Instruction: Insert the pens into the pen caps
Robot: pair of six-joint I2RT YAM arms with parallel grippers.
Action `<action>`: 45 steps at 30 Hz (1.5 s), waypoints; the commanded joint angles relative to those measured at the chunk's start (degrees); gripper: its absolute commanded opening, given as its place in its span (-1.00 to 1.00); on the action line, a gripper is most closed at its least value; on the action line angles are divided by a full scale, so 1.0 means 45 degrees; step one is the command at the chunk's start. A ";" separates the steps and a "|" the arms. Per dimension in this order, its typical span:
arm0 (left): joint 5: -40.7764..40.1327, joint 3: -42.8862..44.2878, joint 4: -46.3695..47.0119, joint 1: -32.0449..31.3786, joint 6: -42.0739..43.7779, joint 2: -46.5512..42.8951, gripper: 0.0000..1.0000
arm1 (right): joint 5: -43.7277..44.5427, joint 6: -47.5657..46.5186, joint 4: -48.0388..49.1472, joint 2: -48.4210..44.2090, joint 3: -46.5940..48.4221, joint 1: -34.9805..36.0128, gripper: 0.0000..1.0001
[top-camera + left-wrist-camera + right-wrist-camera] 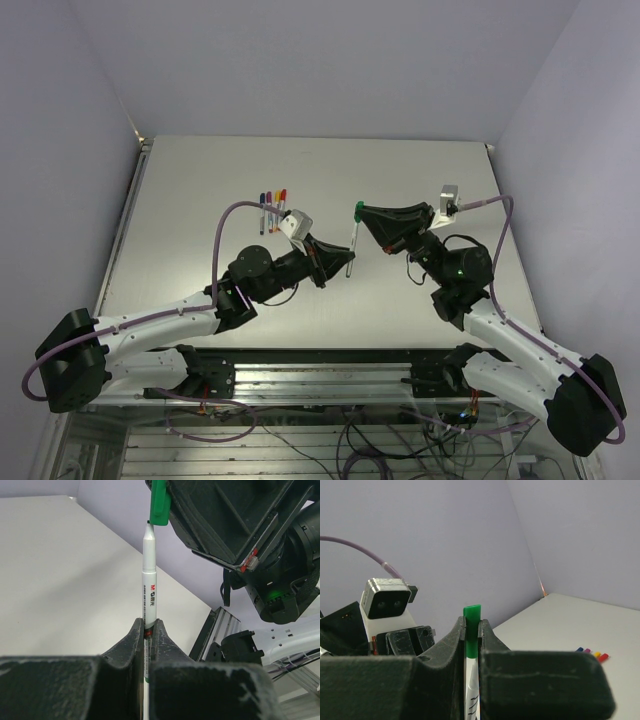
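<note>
My left gripper [343,262] is shut on a white pen [352,248] with a green end, held above the table. In the left wrist view the pen [149,575] rises from between my jaws [148,630] to a green cap [159,502]. My right gripper [362,213] is shut on that green cap [358,209], which sits just off the pen's bare tip. In the right wrist view the cap [471,630] is pinched between my jaws [471,627] with the pen's white barrel [471,700] below it. Several more pens [272,207] with coloured caps lie side by side at the table's back left.
The grey table [200,200] ends at a metal rail [300,365] along the near edge. Purple cables [225,235] loop off both arms. The lying pens show small at the right edge of the right wrist view [592,654]. Lavender walls stand on three sides.
</note>
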 commanded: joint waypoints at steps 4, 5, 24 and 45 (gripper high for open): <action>-0.0081 -0.0023 0.0837 -0.0052 0.0098 -0.0242 -0.86 | 0.0092 -0.0454 0.0122 0.0311 0.0207 0.0081 -1.00; -0.0106 -0.0027 0.0804 -0.0062 0.0101 -0.0280 -0.86 | 0.0113 -0.0489 0.0100 0.0348 0.0267 0.0081 -1.00; 0.0032 -0.0120 0.0614 -0.0062 0.0102 -0.0157 -0.86 | 0.0162 -0.0920 -0.0127 0.0448 0.0835 0.0081 -1.00; -0.0238 -0.0229 0.1424 -0.0057 0.0431 -0.0067 -0.86 | -0.0158 -0.0204 0.0096 0.0178 0.0450 0.0100 -1.00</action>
